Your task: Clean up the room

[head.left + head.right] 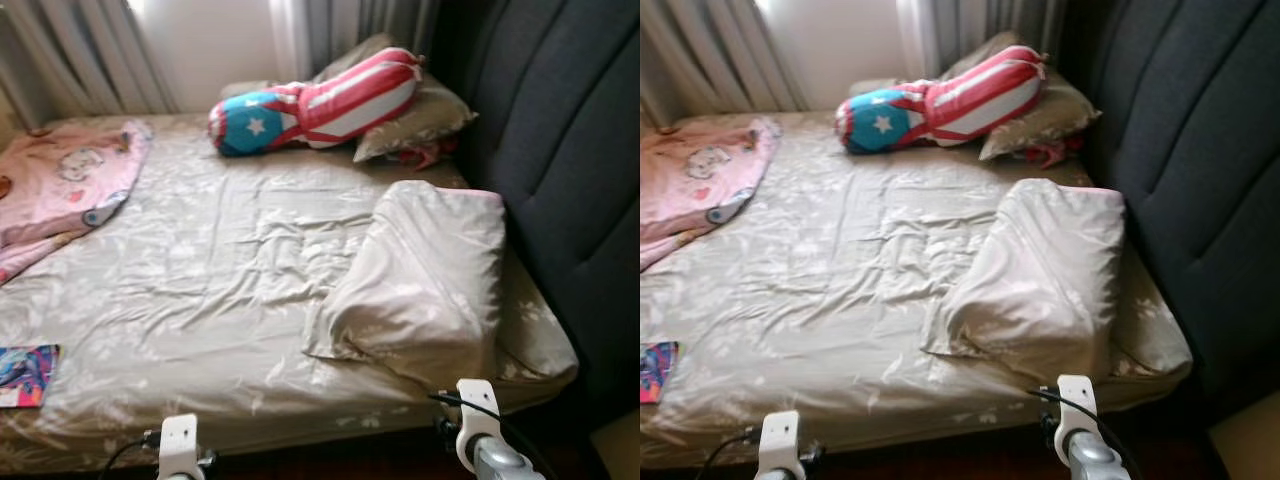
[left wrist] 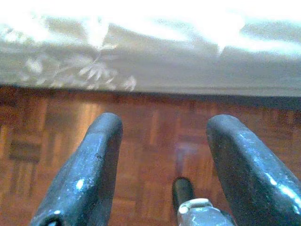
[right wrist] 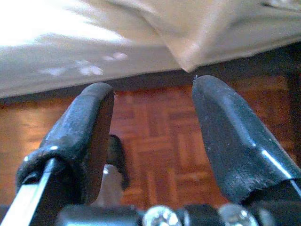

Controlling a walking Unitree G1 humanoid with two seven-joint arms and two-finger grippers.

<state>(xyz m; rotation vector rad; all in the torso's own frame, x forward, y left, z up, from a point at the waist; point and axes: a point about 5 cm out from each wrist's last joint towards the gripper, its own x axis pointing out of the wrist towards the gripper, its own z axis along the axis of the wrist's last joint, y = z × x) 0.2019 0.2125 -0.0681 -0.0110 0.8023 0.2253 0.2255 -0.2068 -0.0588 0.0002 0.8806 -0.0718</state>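
Observation:
A bed (image 1: 200, 330) with a rumpled beige flowered sheet lies before me. A beige pillow (image 1: 425, 280) sits crumpled at its near right, by the dark headboard (image 1: 560, 150). A red, white and blue star cushion (image 1: 310, 105) leans on another pillow (image 1: 415, 120) at the far end. A pink blanket (image 1: 60, 185) lies at the far left, and a colourful book (image 1: 25, 375) at the near left edge. Both arms hang low at the bed's near edge. My left gripper (image 2: 162, 136) is open over the wooden floor, and my right gripper (image 3: 153, 127) is open below the sheet's hem.
Grey curtains (image 1: 80, 55) hang behind the bed by a bright window. The padded headboard runs along the right side. Parquet floor (image 2: 155, 127) shows beneath the bed's edge.

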